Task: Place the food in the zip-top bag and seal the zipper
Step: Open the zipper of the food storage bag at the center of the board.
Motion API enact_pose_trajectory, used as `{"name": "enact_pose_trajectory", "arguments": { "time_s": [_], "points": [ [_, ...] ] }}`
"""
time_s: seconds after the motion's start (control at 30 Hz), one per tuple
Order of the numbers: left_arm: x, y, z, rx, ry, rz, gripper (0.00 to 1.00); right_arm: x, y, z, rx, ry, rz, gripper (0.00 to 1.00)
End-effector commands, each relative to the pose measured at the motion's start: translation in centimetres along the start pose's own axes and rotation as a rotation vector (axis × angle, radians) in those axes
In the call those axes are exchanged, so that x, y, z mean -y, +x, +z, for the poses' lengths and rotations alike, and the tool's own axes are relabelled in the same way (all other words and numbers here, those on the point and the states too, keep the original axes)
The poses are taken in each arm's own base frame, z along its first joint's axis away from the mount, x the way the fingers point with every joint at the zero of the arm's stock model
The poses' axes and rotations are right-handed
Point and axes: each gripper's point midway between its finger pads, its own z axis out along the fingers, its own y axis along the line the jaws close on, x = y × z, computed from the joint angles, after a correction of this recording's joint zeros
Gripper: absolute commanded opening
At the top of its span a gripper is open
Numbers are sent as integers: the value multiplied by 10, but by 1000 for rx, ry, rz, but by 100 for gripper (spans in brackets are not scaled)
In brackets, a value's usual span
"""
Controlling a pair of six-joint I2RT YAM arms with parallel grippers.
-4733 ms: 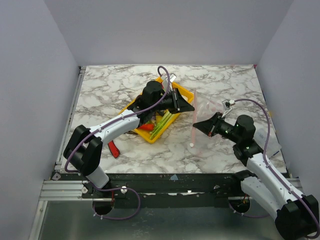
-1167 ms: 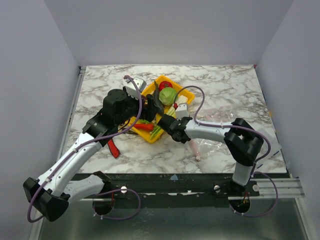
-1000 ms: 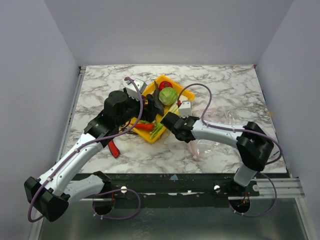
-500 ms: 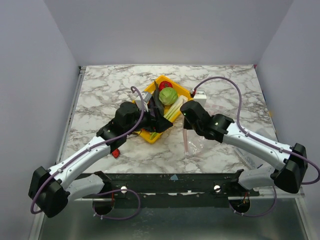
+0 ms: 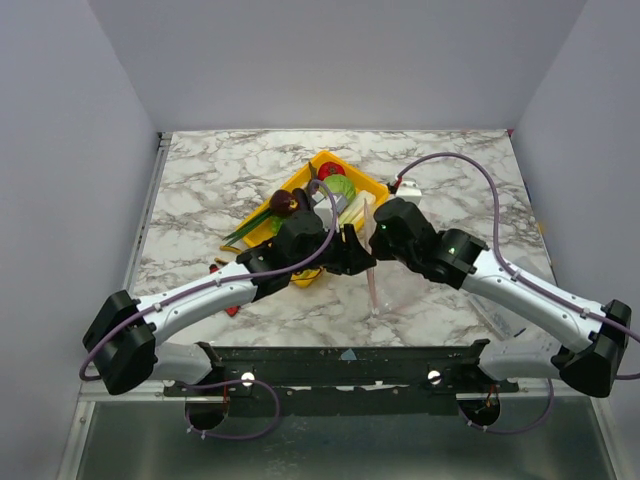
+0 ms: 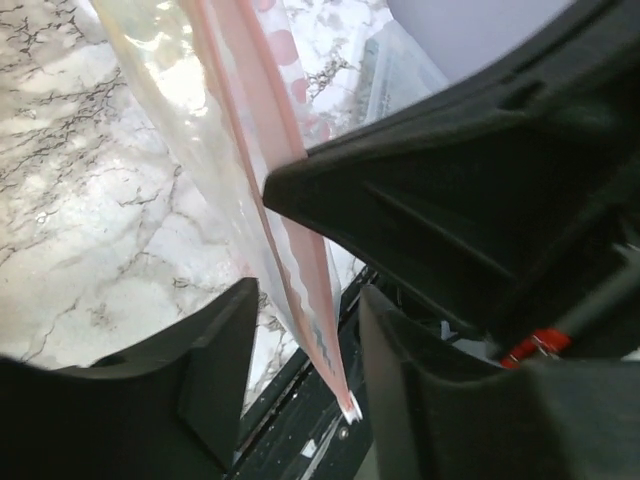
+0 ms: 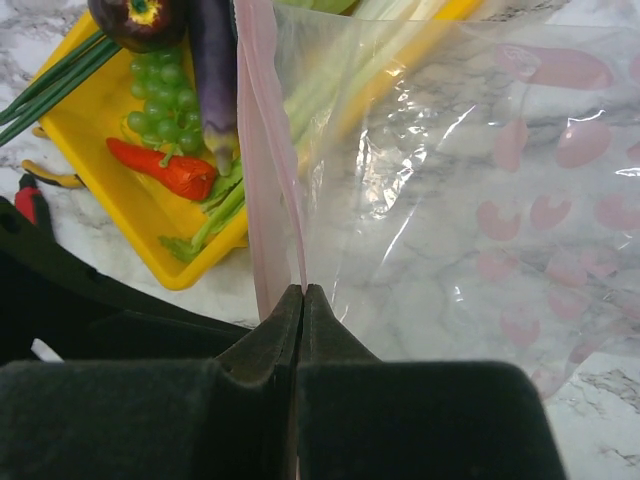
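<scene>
My right gripper [image 7: 303, 292] is shut on the mouth edge of the zip-top bag [image 7: 450, 200] and holds it up off the table. The pinkish zipper [image 7: 262, 180] runs up from the jaws. In the top view the bag [image 5: 395, 292] hangs below the right gripper [image 5: 373, 238]. My left gripper [image 6: 303, 300] is open, with the zipper strip [image 6: 300, 270] passing between its fingers, untouched. The food lies in a yellow tray [image 7: 120, 215]: long eggplant [image 7: 215, 60], grapes [image 7: 165, 100], chili [image 7: 165, 168], green onions [image 7: 50, 85], cabbage [image 5: 338, 188], tomato [image 5: 330, 170].
A round dark eggplant [image 5: 283, 202] sits at the tray's left. A red-handled tool [image 7: 25, 195] and yellow-handled pliers [image 7: 45, 175] lie beside the tray. A smaller clear packet [image 6: 390, 70] lies on the marble at the right. Both arms crowd the table's middle.
My left gripper has moved right, off the tray, to the bag's mouth. My right gripper holds the bag's edge at about the same height as before.
</scene>
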Motion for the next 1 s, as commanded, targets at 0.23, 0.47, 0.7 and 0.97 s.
{"name": "enact_pose_trajectory", "arguments": {
  "time_s": [0.23,0.47,0.7,0.97],
  "points": [
    [-12,-16,11,73,-104,0,29,-3,-11,-22,9,-58,31,0],
    [5,-17,7,69,-26,27,58,0,-11,-23,10,-47,13,0],
    [15,-23,-16,112,7,37,69,-3,-9,-25,2,-68,14,0],
    [13,-23,-13,102,-7,48,51,-6,-13,-29,14,-90,25,0]
  ]
}}
